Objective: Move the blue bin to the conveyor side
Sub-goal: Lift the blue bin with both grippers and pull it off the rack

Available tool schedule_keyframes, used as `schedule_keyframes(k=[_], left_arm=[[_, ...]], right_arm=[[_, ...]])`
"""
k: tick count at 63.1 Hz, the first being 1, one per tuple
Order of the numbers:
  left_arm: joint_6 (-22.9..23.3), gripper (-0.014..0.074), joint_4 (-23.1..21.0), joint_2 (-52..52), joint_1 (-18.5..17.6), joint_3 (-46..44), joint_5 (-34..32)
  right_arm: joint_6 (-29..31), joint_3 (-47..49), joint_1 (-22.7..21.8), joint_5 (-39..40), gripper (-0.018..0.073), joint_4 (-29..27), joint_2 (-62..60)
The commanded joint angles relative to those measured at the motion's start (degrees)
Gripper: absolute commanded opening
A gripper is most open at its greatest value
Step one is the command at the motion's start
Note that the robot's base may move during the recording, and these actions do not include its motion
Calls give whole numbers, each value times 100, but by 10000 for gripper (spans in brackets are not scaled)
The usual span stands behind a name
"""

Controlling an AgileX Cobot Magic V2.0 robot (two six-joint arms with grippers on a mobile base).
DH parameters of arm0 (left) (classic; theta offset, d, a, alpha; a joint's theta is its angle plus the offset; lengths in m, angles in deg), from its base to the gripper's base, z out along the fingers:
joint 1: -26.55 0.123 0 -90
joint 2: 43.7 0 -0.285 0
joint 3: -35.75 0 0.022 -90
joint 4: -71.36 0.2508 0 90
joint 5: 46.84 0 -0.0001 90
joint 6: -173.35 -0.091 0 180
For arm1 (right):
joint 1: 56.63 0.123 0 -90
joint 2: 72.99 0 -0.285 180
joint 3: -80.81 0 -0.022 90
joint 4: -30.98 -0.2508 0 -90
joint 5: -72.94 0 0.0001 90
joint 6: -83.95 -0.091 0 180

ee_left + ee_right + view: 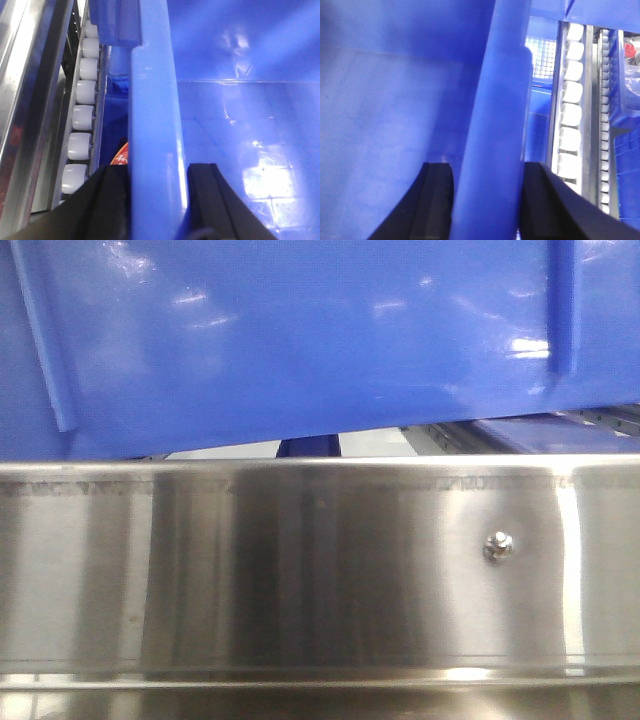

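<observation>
The blue bin (300, 340) shows tilted just above the steel rail (300, 570). The left claw (157, 172) grips its thick rim, one finger inside the wall and one outside; the right claw (487, 170) grips the opposite rim likewise. White rollers (82, 117) run outward of each claw, beside the bin

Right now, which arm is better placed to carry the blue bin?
Neither alone: left gripper and right gripper each clamp a rim of the blue bin, so both should probably lift.
</observation>
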Motion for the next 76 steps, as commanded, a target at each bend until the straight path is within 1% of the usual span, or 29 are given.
schedule_keyframes(k=[1, 16, 23, 31, 40, 55, 65, 72, 76], left_arm=[[16, -9, -27, -26, 14, -45, -1], [16, -16, -27, -26, 14, -102, -48], [16, -16, 25, -26, 14, -332, 144], [16, -16, 117, -61, 14, -669, 311], [16, -16, 117, -196, 4, -974, 459], [16, -16, 107, -669, 4, -1045, 550], [16, -16, 107, -1004, 4, -1045, 654], [16, -16, 107, -1248, 4, -1033, 891], [16, -16, 107, -1363, 4, -1008, 986]], right_arm=[[91, 3, -6, 92, -89, 133, -108], [91, 3, -6, 92, -89, 133, -108], [-50, 3, -6, 92, -89, 133, -199], [-62, 11, -6, 92, -89, 133, -462], [-62, 65, -6, 92, -89, 133, -824], [-303, 109, -6, 92, -89, 133, -1444], [-402, -183, -6, 98, -89, 133, -1803], [-412, -581, -6, 403, -89, 133, -2147], [-441, -699, -6, 429, -89, 133, -2267]])
